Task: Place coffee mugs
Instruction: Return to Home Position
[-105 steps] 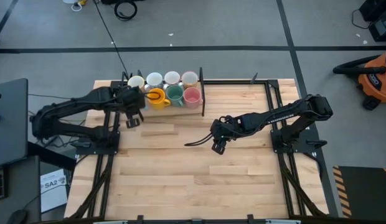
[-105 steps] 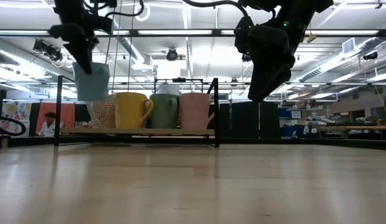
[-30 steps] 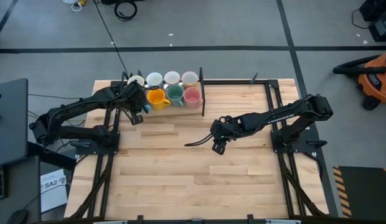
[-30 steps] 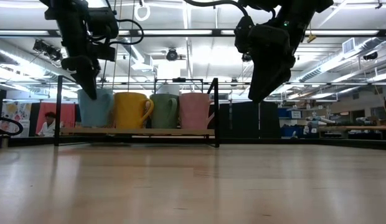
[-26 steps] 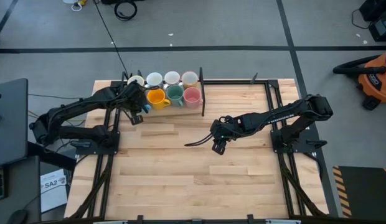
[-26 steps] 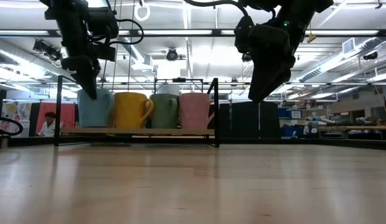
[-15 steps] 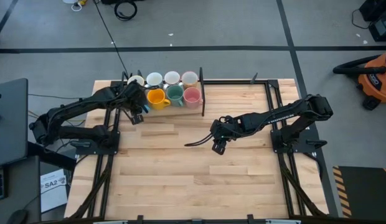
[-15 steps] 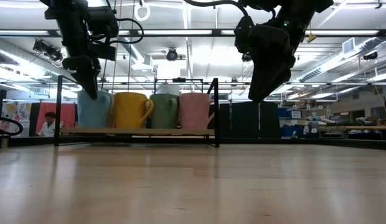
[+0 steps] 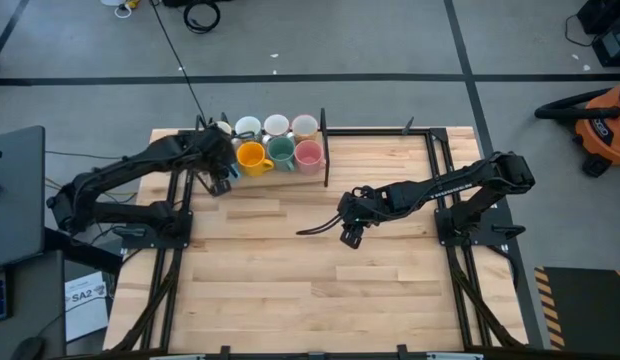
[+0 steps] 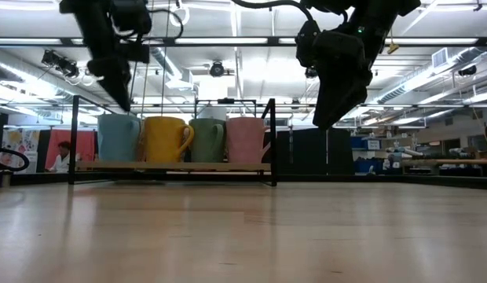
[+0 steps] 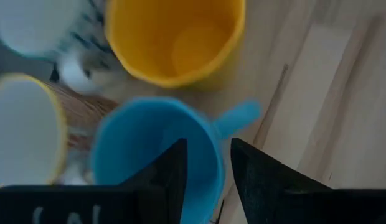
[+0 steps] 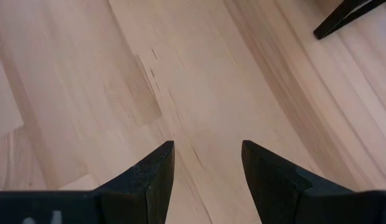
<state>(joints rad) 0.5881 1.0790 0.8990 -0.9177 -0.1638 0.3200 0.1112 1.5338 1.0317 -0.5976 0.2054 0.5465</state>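
Note:
Several coffee mugs stand upright in a black-framed rack [image 9: 324, 150] at the table's far left. In the front row are a light blue mug [image 10: 118, 137], an orange one [image 9: 252, 156], a dark green one [image 9: 281, 152] and a pink one [image 9: 309, 153]. White ones [image 9: 277, 125] stand behind them. My left gripper [image 10: 122, 102] hangs open just above the light blue mug [image 11: 149, 155]. One finger [image 11: 174, 171] is over its hollow and the other [image 11: 255, 177] is over the handle side, clear of the rim. My right gripper [image 9: 350, 235] hangs open over the table's middle.
The rack's black posts [image 10: 272, 141] rise beside the mugs. A dark cable [image 9: 312, 230] sticks out in the air from my right gripper. Bare wooden table [image 9: 310, 290] spreads toward the near edge. A person [image 10: 63, 157] sits far behind the table.
My left gripper has opened and let go of the light blue mug. It has then risen a little, straight above the mug. The mug stays standing at the rack's left end, beside the orange one.

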